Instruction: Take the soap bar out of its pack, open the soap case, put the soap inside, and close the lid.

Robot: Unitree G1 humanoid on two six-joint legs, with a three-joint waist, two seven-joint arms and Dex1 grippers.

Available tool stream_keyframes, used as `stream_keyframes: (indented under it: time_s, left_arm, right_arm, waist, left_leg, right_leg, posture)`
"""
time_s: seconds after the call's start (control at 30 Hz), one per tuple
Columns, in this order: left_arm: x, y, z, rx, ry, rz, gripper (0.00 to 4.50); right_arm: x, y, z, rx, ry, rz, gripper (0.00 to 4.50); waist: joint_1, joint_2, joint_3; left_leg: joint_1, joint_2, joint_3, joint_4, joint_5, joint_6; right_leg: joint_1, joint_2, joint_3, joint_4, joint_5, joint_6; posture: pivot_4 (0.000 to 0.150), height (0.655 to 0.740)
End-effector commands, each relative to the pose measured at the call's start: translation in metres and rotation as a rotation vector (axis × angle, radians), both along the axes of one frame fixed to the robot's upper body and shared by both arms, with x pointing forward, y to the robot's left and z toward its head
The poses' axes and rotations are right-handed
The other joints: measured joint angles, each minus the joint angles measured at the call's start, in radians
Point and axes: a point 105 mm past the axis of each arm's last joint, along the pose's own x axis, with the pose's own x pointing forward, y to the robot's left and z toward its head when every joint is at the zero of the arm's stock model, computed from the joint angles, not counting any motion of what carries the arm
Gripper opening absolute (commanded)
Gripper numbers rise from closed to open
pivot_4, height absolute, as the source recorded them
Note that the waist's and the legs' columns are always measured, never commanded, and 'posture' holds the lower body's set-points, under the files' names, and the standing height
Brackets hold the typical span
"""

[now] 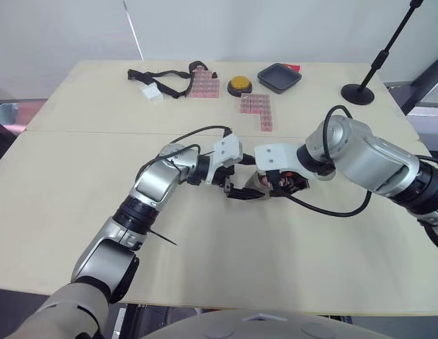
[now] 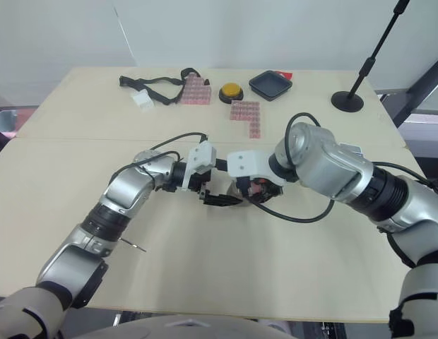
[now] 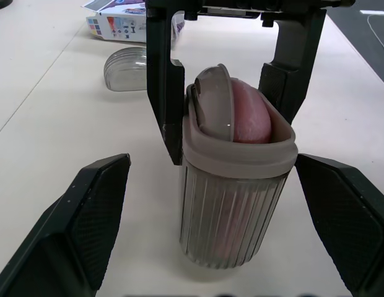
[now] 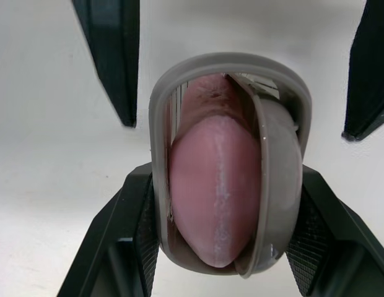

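Pale wood table (image 1: 78, 212) against a white wall (image 1: 275, 28), with the work going on near the table's middle. The soap case (image 3: 232, 210), ribbed and translucent with a grey rim, stands on end with its mouth up. The pink soap (image 3: 251, 117) sits inside it and pokes out past the rim. A curved grey piece (image 3: 213, 102), possibly an inner tray, leans tilted in the mouth beside the soap.

The right gripper (image 1: 275, 183) comes in from three o'clock and is clamped on the case, its fingers (image 4: 133, 241) pressed against opposite sides of the ribbed wall. The left gripper (image 1: 244, 192) faces it from nine o'clock. Its jaws are spread wide, and its fingers (image 3: 96, 216) stand on either side of the case without touching it, holding nothing.

In the left wrist view, the lid (image 3: 126, 69) lies flat on the table beyond the case, well apart from it. The printed soap pack (image 3: 114, 18) lies further off.

Along the far edge:
- At eleven o'clock, a black strap (image 1: 162, 76) with a small white piece (image 1: 153, 93) beside it.
- Toward twelve, a pink block sheet (image 1: 203, 85) and a yellow button (image 1: 240, 85).
- Nearer in from the button, a second pink sheet (image 1: 256, 109).
- At one o'clock, a dark tray (image 1: 279, 78).
- At two o'clock, a black stand base (image 1: 357, 92).

A black cable (image 1: 332, 210) loops over the table at the case's four o'clock, close under the right arm.
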Motion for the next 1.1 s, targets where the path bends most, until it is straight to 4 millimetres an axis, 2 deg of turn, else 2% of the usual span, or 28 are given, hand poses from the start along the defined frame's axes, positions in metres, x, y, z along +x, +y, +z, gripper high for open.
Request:
stream_keyframes:
  time_s: [0.03,1.0,1.1]
  left_arm:
    - [-0.0004,-0.0005,0.0032,-0.017,-0.038,0.004,4.5]
    - [0.0001,-0.008,-0.0034,-0.02,-0.07,0.003,4.5]
    - [-0.0005,-0.0086,-0.0044,-0.015,-0.071,-0.003,3.7]
  right_arm:
    - [0.004,0.0017,0.0096,0.001,-0.049,0.013,2.13]
    - [0.0068,0.0028,0.0065,0.002,-0.065,-0.006,2.13]
    - [0.0067,0.0032,0.0066,0.002,-0.064,-0.006,2.13]
  waist:
    - [-0.002,0.0,0.0]
    - [-0.004,0.0,0.0]
    - [-0.004,0.0,0.0]
  left_leg:
    - [0.0,0.0,0.0,0.0,0.0,0.0]
    - [0.0,0.0,0.0,0.003,0.0,0.001]
    - [0.0,0.0,0.0,0.003,0.0,0.001]
  right_leg:
    - [0.0,0.0,0.0,0.0,0.0,0.0]
    - [0.0,0.0,0.001,0.002,0.0,0.0]
    - [0.0,0.0,0.001,0.003,0.0,0.0]
  posture:
    - [0.15,0.74]
    - [0.15,0.74]
    - [0.15,0.74]
